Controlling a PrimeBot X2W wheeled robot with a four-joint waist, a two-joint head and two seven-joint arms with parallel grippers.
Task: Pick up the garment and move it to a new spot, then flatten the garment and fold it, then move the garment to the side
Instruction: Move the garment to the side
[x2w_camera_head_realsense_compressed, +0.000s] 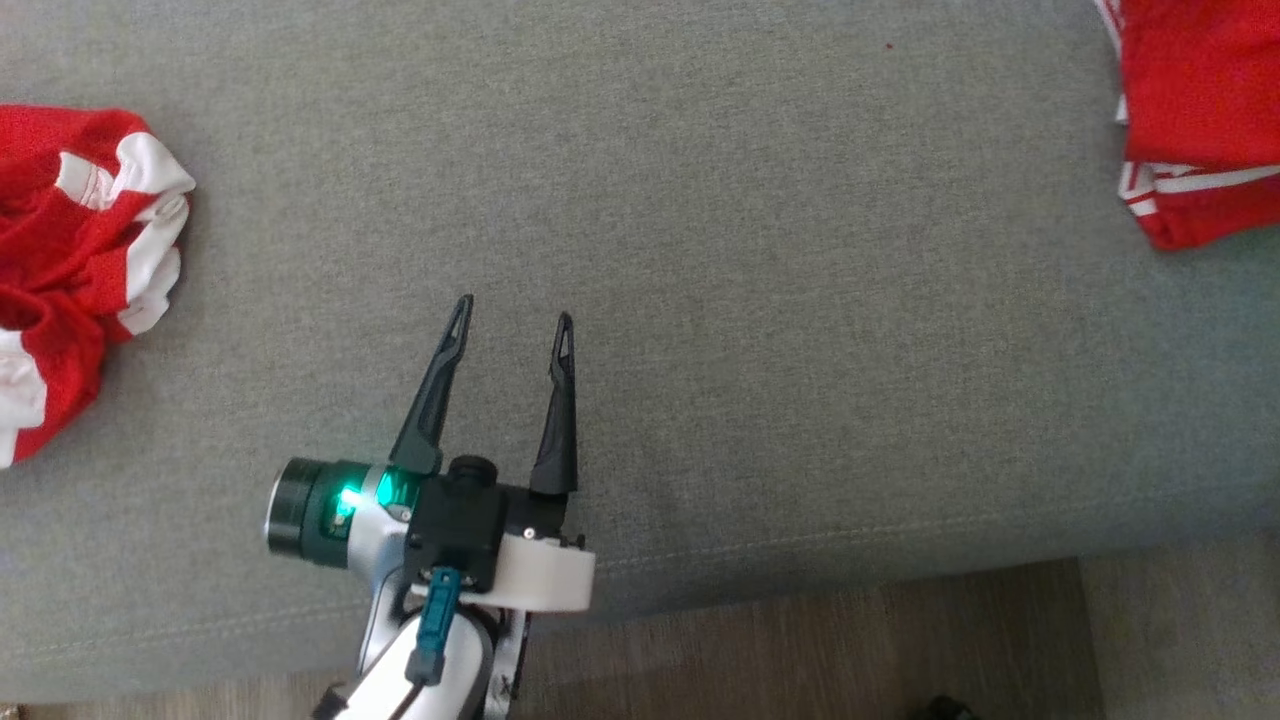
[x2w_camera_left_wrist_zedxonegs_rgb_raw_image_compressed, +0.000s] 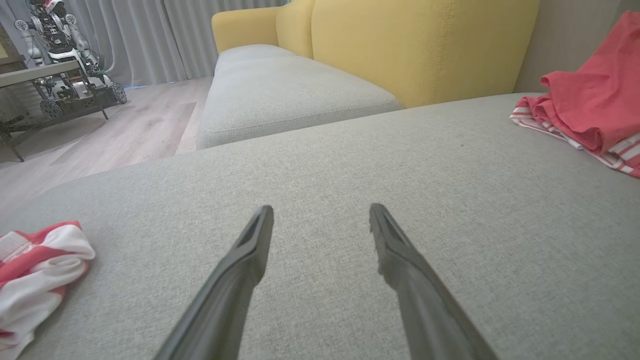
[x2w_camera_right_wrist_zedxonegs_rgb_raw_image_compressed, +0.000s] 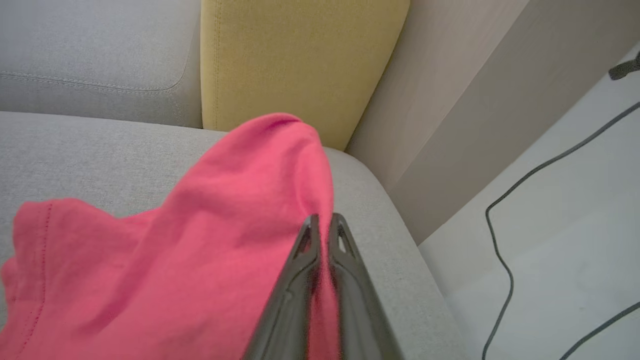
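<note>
The red garment (x2w_camera_right_wrist_zedxonegs_rgb_raw_image_compressed: 165, 260) hangs lifted over the grey cushion's right end, and my right gripper (x2w_camera_right_wrist_zedxonegs_rgb_raw_image_compressed: 325, 222) is shut on a fold of its cloth. In the head view the same garment (x2w_camera_head_realsense_compressed: 1200, 110) shows at the top right corner, with white stripes along its lower edge. In the left wrist view it is the pink-red garment (x2w_camera_left_wrist_zedxonegs_rgb_raw_image_compressed: 595, 105) at the far right. My left gripper (x2w_camera_head_realsense_compressed: 515, 315) is open over the bare middle of the cushion, near its front edge, with nothing between its fingers (x2w_camera_left_wrist_zedxonegs_rgb_raw_image_compressed: 250, 250).
A second crumpled red and white garment (x2w_camera_head_realsense_compressed: 80, 260) lies at the cushion's left edge. A yellow sofa back (x2w_camera_left_wrist_zedxonegs_rgb_raw_image_compressed: 425, 45) stands behind the grey cushion (x2w_camera_head_realsense_compressed: 760, 300). Wood floor (x2w_camera_head_realsense_compressed: 820, 650) runs along the front, and cables (x2w_camera_right_wrist_zedxonegs_rgb_raw_image_compressed: 505, 260) lie on the pale floor to the right.
</note>
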